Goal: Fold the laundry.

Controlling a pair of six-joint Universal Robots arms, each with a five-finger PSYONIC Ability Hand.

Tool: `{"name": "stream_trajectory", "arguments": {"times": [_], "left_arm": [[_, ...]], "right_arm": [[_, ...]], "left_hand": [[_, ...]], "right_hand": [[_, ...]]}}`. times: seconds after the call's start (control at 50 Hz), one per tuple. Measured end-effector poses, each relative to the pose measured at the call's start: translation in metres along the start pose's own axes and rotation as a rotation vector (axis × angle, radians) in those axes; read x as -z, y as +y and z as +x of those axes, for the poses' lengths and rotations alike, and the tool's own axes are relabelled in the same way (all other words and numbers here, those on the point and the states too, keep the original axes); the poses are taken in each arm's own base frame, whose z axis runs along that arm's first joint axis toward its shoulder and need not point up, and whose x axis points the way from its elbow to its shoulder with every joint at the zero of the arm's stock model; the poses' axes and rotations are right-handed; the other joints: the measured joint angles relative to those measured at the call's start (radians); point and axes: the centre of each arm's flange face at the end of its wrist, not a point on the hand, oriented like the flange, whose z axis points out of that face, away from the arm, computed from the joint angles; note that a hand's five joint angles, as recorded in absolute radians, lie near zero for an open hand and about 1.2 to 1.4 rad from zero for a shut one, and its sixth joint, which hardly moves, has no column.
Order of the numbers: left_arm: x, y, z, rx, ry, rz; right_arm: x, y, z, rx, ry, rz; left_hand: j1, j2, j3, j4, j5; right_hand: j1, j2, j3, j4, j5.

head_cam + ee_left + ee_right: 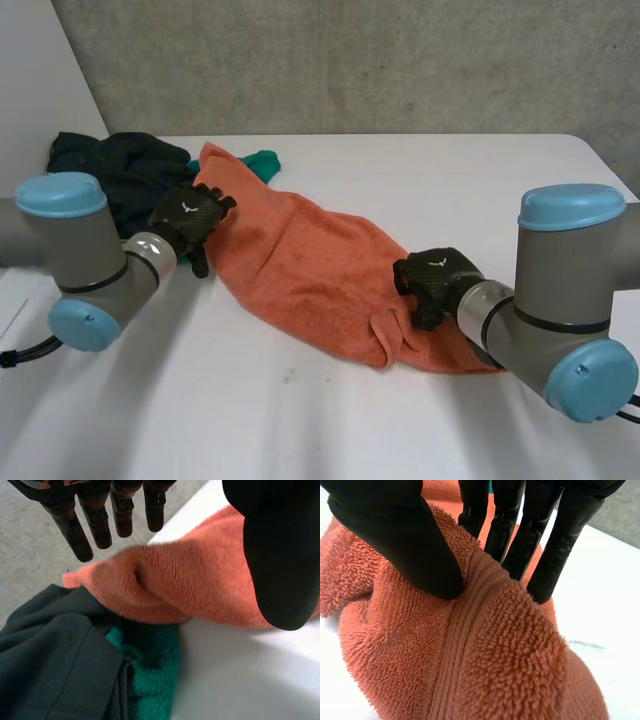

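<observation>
- Nearest the camera in the head view, you have the left arm (80,265) at the lower left and the right arm (560,300) at the lower right. Their grey joints and blue caps cover part of the white table (300,420).
- The orange towel (300,260) lies rumpled on the table in a diagonal band. It runs from the upper left of centre down to the lower right, where its end is cut off behind the right arm.
- The right hand (435,282) sits on the towel's lower right end.
- In the right wrist view, its thumb (420,545) and fingers (545,555) press on opposite sides of a raised ridge of terry. The woven band runs between them, so the towel is pinched there.
- The left hand (188,222) is at the towel's upper left edge.
- In the left wrist view, its fingers (75,535) are straight and spread well away from the thumb (282,555), over the towel's corner. It holds nothing. You cannot tell whether the fingertips touch the cloth, and the thumb hides part of the towel.
- A dark garment (120,170) is heaped at the upper left, partly hidden by the left arm and hand.
- Only a small patch of the green cloth (262,160) shows beyond the towel's upper corner. In the left wrist view it lies tucked under the towel and beside the dark garment, and its full extent is hard to make out.
</observation>
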Motion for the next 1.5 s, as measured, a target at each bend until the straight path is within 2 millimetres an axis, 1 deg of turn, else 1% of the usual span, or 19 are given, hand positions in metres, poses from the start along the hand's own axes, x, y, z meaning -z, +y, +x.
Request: {"name": "stream_trajectory", "arguments": {"times": [0.14,0.18,0.2,0.22,0.28,0.3,0.38,0.48,0.64,0.8,1.02,1.08,1.12,1.16,1.22,1.24,1.28,1.38,1.5], "left_arm": [[-0.021,0.011,0.004,-0.123,-0.012,0.025],[-0.025,0.011,0.004,-0.143,-0.024,0.043],[-0.025,0.011,0.004,-0.143,-0.024,0.043],[-0.030,0.011,0.003,-0.157,-0.039,0.063],[-0.033,0.008,0.001,-0.169,-0.062,0.091],[-0.034,0.006,0.000,-0.172,-0.070,0.102],[-0.031,-0.006,-0.001,-0.173,-0.089,0.133],[-0.008,-0.046,-0.007,-0.149,-0.118,0.203],[0.085,-0.154,-0.030,-0.004,-0.168,0.436],[0.141,-0.189,-0.040,0.096,-0.134,0.451],[0.114,-0.151,-0.023,0.147,-0.034,0.221],[0.074,-0.106,-0.004,0.169,0.030,0.065],[0.061,-0.093,0.002,0.174,0.045,0.031],[0.041,-0.077,0.009,0.180,0.063,-0.004],[0.024,-0.062,0.015,0.185,0.074,-0.028],[0.018,-0.058,0.016,0.186,0.076,-0.032],[0.013,-0.053,0.018,0.187,0.076,-0.035],[0.015,-0.050,0.018,0.187,0.070,-0.045],[0.060,-0.051,0.017,0.188,0.067,-0.081]], "right_arm": [[0.012,-0.006,0.003,0.012,0.012,0.021],[0.017,-0.007,0.004,0.021,0.016,0.026],[0.017,-0.007,0.004,0.021,0.016,0.026],[0.021,-0.008,0.004,0.032,0.019,0.030],[0.024,-0.008,0.004,0.046,0.023,0.034],[0.026,-0.009,0.005,0.057,0.028,0.039],[0.031,-0.016,0.009,0.077,0.049,0.062],[0.039,-0.036,0.024,0.103,0.100,0.120],[0.085,-0.104,0.067,0.221,0.286,0.321],[0.115,-0.128,0.088,0.281,0.385,0.387],[0.095,-0.108,0.094,0.310,0.365,0.286],[0.061,-0.086,0.097,0.331,0.331,0.197],[0.049,-0.080,0.099,0.327,0.326,0.183],[0.033,-0.073,0.103,0.315,0.330,0.169],[0.017,-0.065,0.107,0.298,0.340,0.156],[0.011,-0.061,0.109,0.290,0.351,0.149],[0.004,-0.055,0.111,0.279,0.367,0.136],[-0.003,-0.047,0.112,0.264,0.394,0.111],[-0.003,-0.036,0.110,0.254,0.407,0.076]], "left_hand": [[0.023,0.024,0.018,0.019,0.019],[0.400,0.355,0.333,0.345,0.341],[0.400,0.355,0.333,0.345,0.341],[0.756,0.694,0.681,0.695,0.685],[0.756,0.694,0.681,0.695,0.685],[0.928,0.962,0.950,0.967,0.921],[0.928,0.969,0.958,0.973,0.921],[0.928,0.969,0.958,0.976,0.921],[0.928,0.971,0.959,0.977,0.921],[0.928,0.972,0.962,0.977,0.921],[0.928,0.973,0.962,0.977,0.921],[0.914,0.955,0.955,0.969,0.913],[0.746,0.781,0.793,0.805,0.766],[0.232,0.360,0.359,0.362,0.326],[0.232,0.360,0.359,0.362,0.326],[-0.022,0.002,0.000,0.000,0.005],[-0.022,-0.008,-0.009,-0.010,-0.002],[-0.022,-0.008,-0.009,-0.010,-0.002],[0.103,0.081,0.072,0.083,0.076]], "right_hand": [[0.010,0.008,0.023,0.029,0.027],[0.010,0.008,0.023,0.029,0.027],[0.010,0.008,0.023,0.029,0.027],[0.010,0.008,0.023,0.030,0.027],[0.010,0.008,0.025,0.030,0.027],[0.010,0.008,0.029,0.030,0.027],[0.010,0.008,0.030,0.033,0.027],[0.011,0.008,0.030,0.033,0.027],[0.015,0.008,0.030,0.033,0.027],[0.015,0.008,0.030,0.033,0.027],[0.015,0.008,0.030,0.033,0.027],[0.015,0.008,0.030,0.033,0.027],[0.015,0.008,0.030,0.033,0.027],[0.015,0.008,0.030,0.033,0.027],[0.015,0.008,0.030,0.033,0.027],[0.015,0.008,0.030,0.033,0.027],[0.015,0.008,0.030,0.033,0.027],[0.015,0.008,0.030,0.033,0.027],[0.015,0.008,0.030,0.033,0.034]]}}
